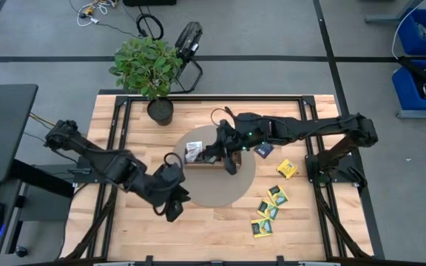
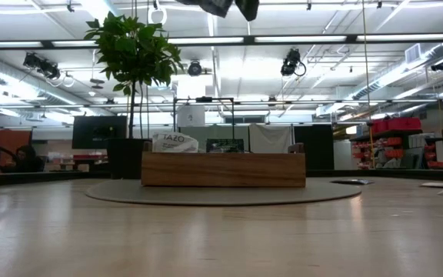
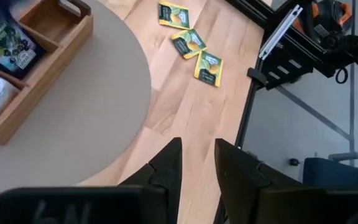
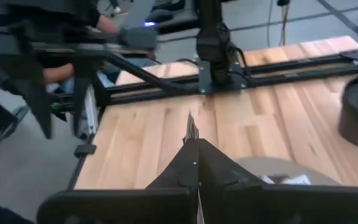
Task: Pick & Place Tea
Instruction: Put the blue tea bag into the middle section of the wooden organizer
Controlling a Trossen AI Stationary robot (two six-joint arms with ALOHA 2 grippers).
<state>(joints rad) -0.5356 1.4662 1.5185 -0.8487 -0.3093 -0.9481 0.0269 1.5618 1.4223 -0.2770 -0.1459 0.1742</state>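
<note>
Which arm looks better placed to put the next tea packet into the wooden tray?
Right, probably. Its tool hangs just over the tray, shut on what looks like a thin packet. The left tool is open, empty and off to the side.

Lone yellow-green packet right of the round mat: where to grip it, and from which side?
The lone tea packet lies flat on the table, turned like a diamond and clear of the other packets. It's probably best to come straight down from above and pinch across two opposite edges, with the fingers rotated to match its diagonal pose. No side shows a raised part to catch.
</note>
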